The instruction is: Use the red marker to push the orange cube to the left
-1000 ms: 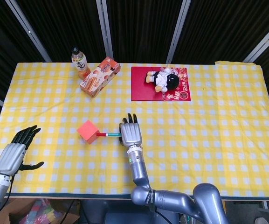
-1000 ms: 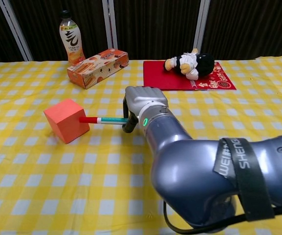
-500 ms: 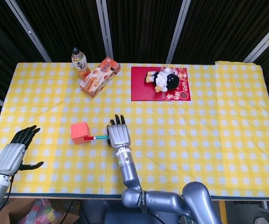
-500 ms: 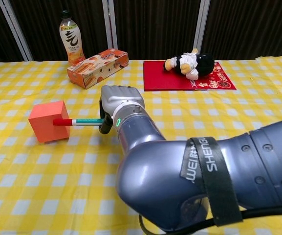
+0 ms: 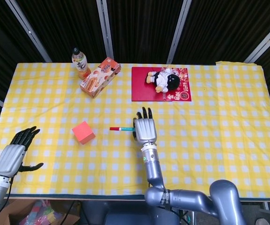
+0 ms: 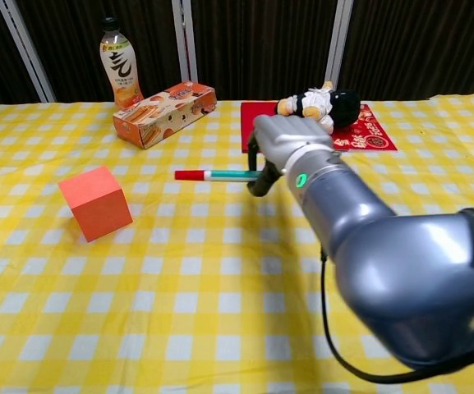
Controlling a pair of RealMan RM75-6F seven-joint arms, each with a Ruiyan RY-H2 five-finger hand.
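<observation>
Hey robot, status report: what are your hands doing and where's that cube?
Right hand holds red marker, tip clear of orange cube. Left hand open, idle at table edge. Nothing between marker and cube.

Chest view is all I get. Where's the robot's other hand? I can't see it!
Observer: The left hand shows only in the head view, near the front left corner of the yellow checked tablecloth, fingers apart, holding nothing.
Operator: Is it close to the orange cube?
Observer: No. The orange cube sits apart from it, farther onto the table and to its right.
Operator: Would the red marker hit the cube?
Observer: No, it is moving away. From above, the red marker in the right hand points at it, with bare cloth between.
</observation>
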